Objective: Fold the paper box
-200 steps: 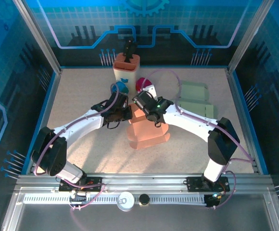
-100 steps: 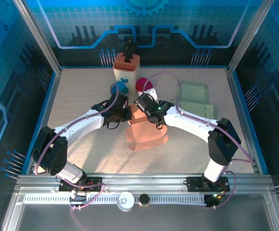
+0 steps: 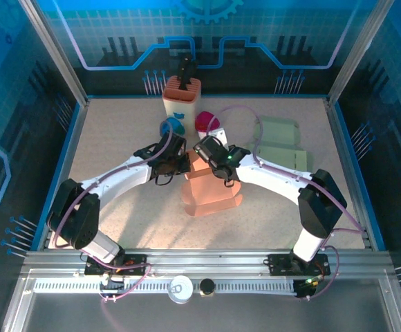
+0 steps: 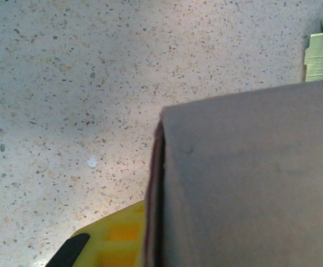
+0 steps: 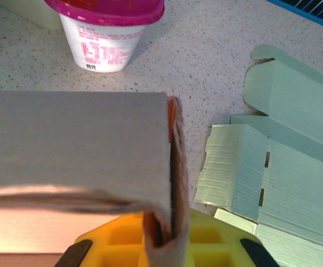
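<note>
**Change noted.** Over the last second the right gripper (image 3: 206,164) has come down a little at the upper edge of the paper box (image 3: 213,192). The box's lower end has hardly moved. The left gripper (image 3: 180,166) has held its place. We judge that the right side has taken a fresh hold and that the walls are being squared up. The fold is in progress and not complete.

**Location.** The paper box stands at mid-table between the two grippers, just in front of the pink-lidded cup (image 3: 207,123) and the blue-lidded cup (image 3: 173,126). The stack of green flat blanks (image 3: 280,145) lies to its right, apart from it.

**End effectors.** In the right wrist view the jaws are pressed together on a thin cardboard edge (image 5: 170,183). In the left wrist view the box wall (image 4: 250,178) lies against one yellow pad (image 4: 120,231), and we judge that gripper to be pinching the box too.

**Not verifiable.**
- The left gripper's second finger is hidden behind the wall.
- Both arms cover the box's top from above, so we cannot tell how its flaps lie.
- The box's underside and inside are out of sight.
</note>
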Controlling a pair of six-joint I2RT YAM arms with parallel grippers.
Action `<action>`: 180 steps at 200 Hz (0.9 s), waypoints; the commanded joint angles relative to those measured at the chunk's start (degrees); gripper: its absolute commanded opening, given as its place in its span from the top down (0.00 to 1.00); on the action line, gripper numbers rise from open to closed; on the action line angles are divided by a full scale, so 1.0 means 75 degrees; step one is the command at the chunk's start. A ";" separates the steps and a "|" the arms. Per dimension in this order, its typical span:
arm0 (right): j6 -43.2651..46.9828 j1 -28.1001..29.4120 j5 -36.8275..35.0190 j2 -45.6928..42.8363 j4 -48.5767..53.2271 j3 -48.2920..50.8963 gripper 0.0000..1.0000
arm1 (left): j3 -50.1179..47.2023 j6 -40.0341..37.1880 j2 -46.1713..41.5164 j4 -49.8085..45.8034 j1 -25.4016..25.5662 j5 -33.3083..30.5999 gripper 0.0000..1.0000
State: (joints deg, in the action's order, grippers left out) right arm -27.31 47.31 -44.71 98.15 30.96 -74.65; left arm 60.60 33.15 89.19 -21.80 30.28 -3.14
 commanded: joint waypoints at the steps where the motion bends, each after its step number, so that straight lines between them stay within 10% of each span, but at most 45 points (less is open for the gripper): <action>1: -0.0370 0.0090 -0.0110 -0.0004 -0.0088 0.0344 1.00 | -0.0168 0.0205 0.0128 0.0344 0.0029 -0.0243 1.00; 180: -0.0782 0.0130 0.0260 0.0545 -0.0208 0.0515 1.00 | -0.1715 0.0537 0.0939 0.2363 0.0297 -0.0771 0.83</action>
State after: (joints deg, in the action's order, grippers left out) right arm -31.33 47.99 -42.28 101.08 28.10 -69.43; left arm 49.32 36.14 95.26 -3.90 32.08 -6.20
